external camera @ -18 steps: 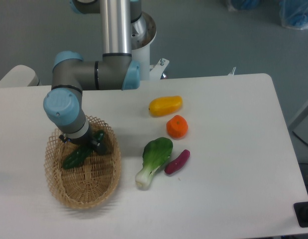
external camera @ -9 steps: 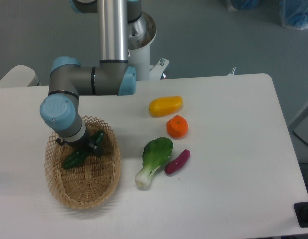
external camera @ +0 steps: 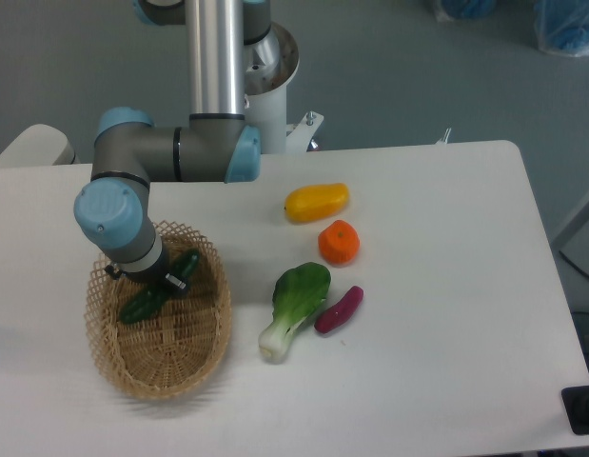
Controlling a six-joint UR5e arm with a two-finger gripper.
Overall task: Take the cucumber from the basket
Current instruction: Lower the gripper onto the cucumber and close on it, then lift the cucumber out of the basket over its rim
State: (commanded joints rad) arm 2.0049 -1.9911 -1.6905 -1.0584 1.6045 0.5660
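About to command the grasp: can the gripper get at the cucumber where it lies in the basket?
Probably yes. The gripper is right over the cucumber's middle inside the basket, with nothing else on it; the wrist hides the fingers.

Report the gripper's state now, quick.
Gripper: down in the basket at the middle of the cucumber; the wrist hides the fingers, so open or closed cannot be told.

Claw (external camera: 164,284) down over dark green cucumber (external camera: 145,303) inside wicker basket (external camera: 161,362).
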